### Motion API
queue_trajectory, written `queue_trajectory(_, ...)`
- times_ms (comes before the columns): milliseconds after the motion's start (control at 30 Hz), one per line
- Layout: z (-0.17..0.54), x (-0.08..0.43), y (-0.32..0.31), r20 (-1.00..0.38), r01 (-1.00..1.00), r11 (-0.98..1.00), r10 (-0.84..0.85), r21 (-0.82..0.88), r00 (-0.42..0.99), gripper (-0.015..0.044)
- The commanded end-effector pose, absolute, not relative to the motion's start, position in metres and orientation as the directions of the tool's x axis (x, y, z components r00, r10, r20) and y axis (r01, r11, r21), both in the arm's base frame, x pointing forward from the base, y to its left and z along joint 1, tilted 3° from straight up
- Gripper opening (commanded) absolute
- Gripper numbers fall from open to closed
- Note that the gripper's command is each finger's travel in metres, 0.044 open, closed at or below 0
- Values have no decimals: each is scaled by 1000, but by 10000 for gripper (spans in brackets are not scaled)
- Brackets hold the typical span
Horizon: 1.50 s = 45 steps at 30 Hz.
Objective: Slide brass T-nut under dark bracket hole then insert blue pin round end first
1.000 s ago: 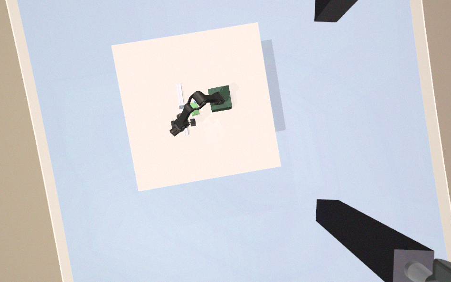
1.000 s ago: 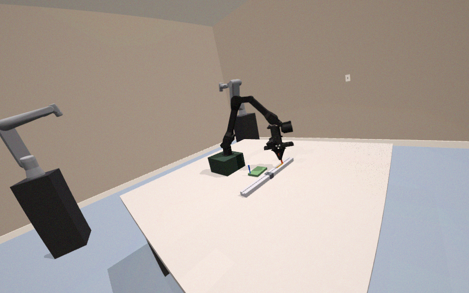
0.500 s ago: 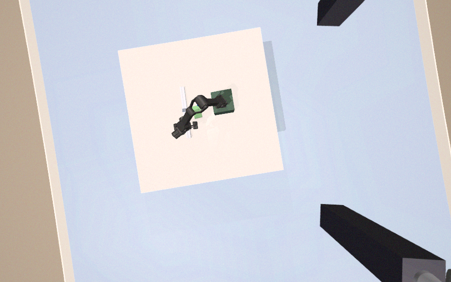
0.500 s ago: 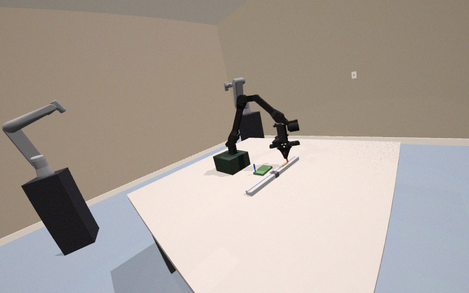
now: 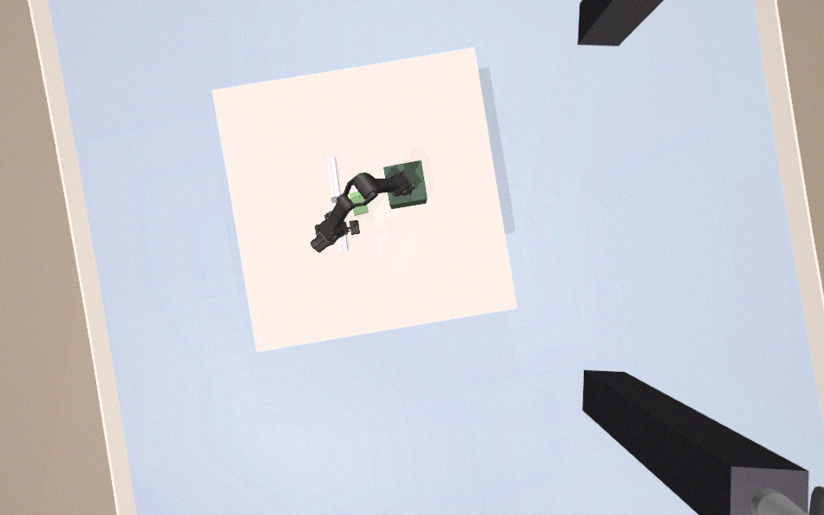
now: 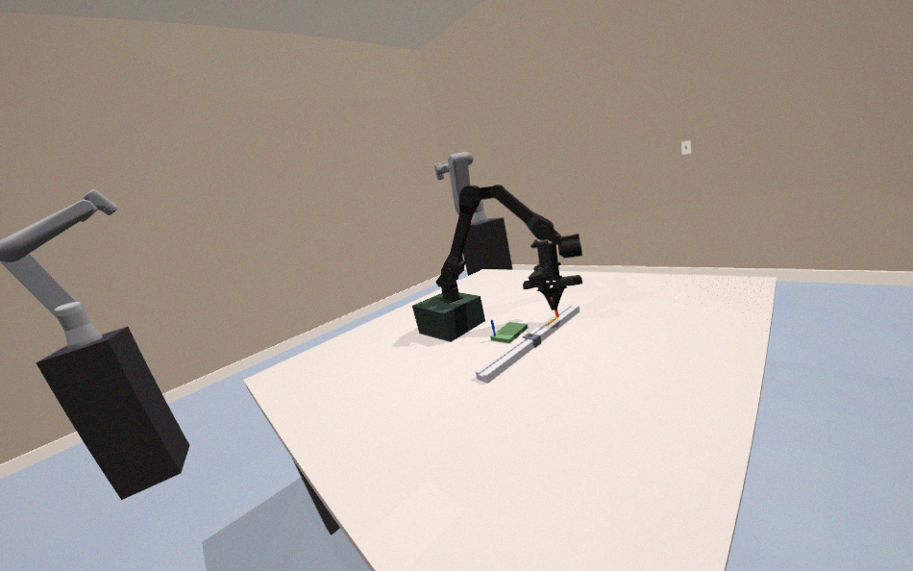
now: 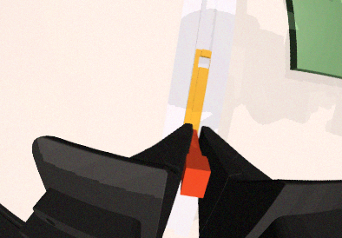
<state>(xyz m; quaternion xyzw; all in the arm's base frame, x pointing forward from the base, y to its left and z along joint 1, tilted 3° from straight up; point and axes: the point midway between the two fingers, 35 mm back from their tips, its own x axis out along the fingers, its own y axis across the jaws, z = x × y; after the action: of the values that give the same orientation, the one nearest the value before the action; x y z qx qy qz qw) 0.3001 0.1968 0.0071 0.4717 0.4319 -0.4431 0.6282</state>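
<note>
My gripper (image 6: 554, 308) (image 7: 195, 131) is shut on the orange handle (image 7: 195, 182) (image 6: 556, 312) of the brass T-nut, above the rail's far part in the exterior view. The brass T-nut (image 7: 197, 89) (image 6: 552, 322) lies lengthwise along the slot line, its holed end away from the fingers; whether it is under the lips cannot be told. The aluminum rail (image 5: 332, 169) (image 6: 503, 364) (image 7: 225, 37) lies on the table. The dark bracket (image 6: 533, 339) (image 5: 334, 199) straddles it near mid-length. The blue pin (image 6: 493, 328) stands upright at the green tray (image 6: 513, 331) (image 5: 360, 208) (image 7: 317, 33).
The arm rises from a dark green base block (image 6: 450, 317) (image 5: 408, 203) on the pale table (image 6: 587, 454) (image 5: 363, 307). The tray lies beside the rail, on the base side. Two grey arms on black pedestals stand off the table in the exterior view.
</note>
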Motion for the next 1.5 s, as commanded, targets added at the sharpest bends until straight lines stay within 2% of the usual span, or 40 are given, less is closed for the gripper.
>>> queue_trajectory(0,7,301,198,-963,966,167,-148,199,224,-150)
queue_trajectory(1467,8,306,198,-976,978,173,-161,119,147,-150)
